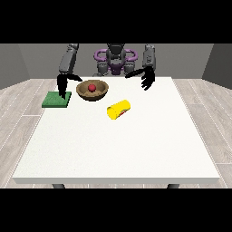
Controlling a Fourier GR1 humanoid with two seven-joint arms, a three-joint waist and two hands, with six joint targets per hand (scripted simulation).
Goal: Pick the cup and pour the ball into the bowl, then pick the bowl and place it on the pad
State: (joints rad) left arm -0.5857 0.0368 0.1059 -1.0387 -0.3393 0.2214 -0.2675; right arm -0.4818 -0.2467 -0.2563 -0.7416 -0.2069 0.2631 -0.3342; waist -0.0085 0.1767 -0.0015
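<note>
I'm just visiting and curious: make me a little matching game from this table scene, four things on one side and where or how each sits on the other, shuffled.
Things:
1. red ball
2. yellow cup
3. green pad
4. brown bowl

Descriptions:
A. lying on its side on the table
B. flat, near the table's edge at the view's left
C. inside the bowl
D. upright, between the pad and the cup

Pairs: 1-C, 2-A, 3-B, 4-D

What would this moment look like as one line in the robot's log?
ball in bowl | cup on its side | bowl beside pad | hands hold nothing
</note>
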